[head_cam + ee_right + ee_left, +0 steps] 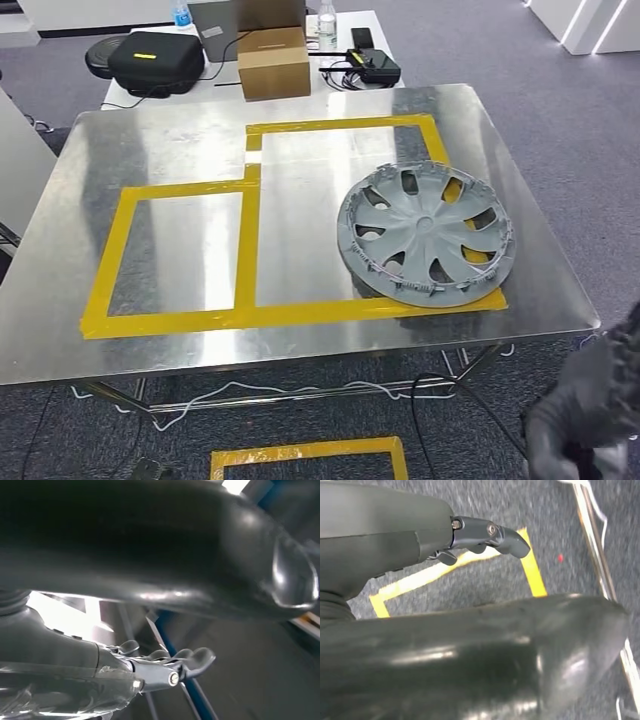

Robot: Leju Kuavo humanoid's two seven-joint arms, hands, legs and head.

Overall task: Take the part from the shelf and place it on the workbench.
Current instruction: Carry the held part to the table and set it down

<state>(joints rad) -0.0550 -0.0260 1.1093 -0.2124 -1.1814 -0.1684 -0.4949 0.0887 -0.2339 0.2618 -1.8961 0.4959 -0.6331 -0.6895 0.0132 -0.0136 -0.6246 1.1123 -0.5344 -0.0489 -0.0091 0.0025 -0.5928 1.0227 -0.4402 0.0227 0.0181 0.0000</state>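
The part, a grey wheel cover (pixel 426 233), lies flat on the metal workbench (pixel 173 150), at the right end of the larger yellow-taped rectangle and overlapping the tape at its near right corner. My right hand (pixel 585 420) is a dark blur low at the right, below the bench's front edge and apart from the cover. In the right wrist view that hand (pixel 113 670) has its fingers (pixel 188 661) stretched out and its thumb apart, holding nothing. My left hand (pixel 395 545) hangs over the grey carpet with its fingers (pixel 490 534) straight and nothing in it.
Behind the bench a white table carries a cardboard box (pixel 273 62), a black case (pixel 156 60), a water bottle (pixel 327 25) and a black device (pixel 373 65). A yellow-taped square (pixel 309 455) marks the floor in front. Cables (pixel 302 390) hang under the bench by its metal legs (pixel 597 555).
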